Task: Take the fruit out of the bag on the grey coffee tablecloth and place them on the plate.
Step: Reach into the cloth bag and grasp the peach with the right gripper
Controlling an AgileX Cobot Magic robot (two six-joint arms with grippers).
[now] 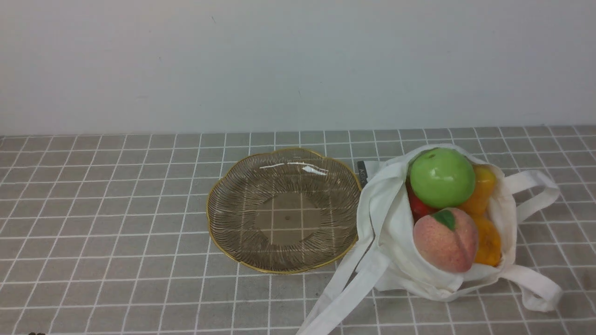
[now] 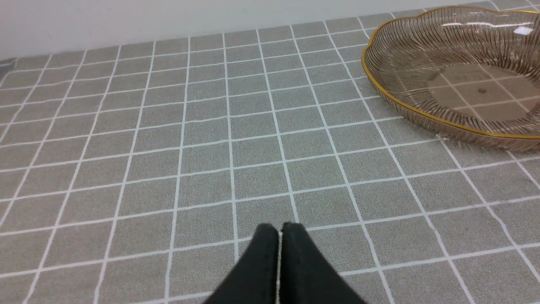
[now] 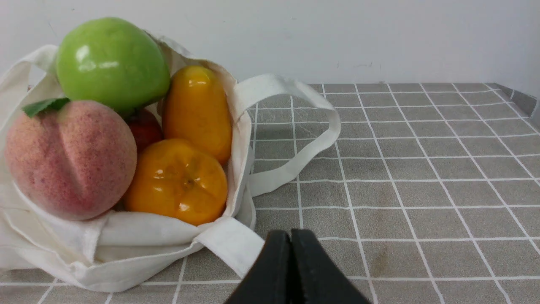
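The white bag (image 1: 391, 223) lies open on the grey tablecloth (image 1: 116, 209), right of the plate (image 1: 284, 158). Inside it are a green apple (image 1: 441, 177), a pink peach (image 1: 444, 239), a red apple (image 1: 418, 207) mostly hidden, and two orange fruits (image 1: 488, 242). The plate holds nothing. Neither gripper shows in the front view. In the right wrist view my right gripper (image 3: 290, 233) is shut and empty just in front of the bag (image 3: 126, 249), near the peach (image 3: 69, 158) and an orange fruit (image 3: 177, 181). My left gripper (image 2: 280, 228) is shut and empty over bare cloth, the plate (image 2: 405, 99) off to one side.
The bag's long straps (image 1: 344, 288) trail over the cloth towards the front edge, and another strap loop (image 1: 535, 186) lies to its right. A pale wall (image 1: 298, 60) stands behind the table. The cloth's far right edge shows in the right wrist view (image 3: 523, 101).
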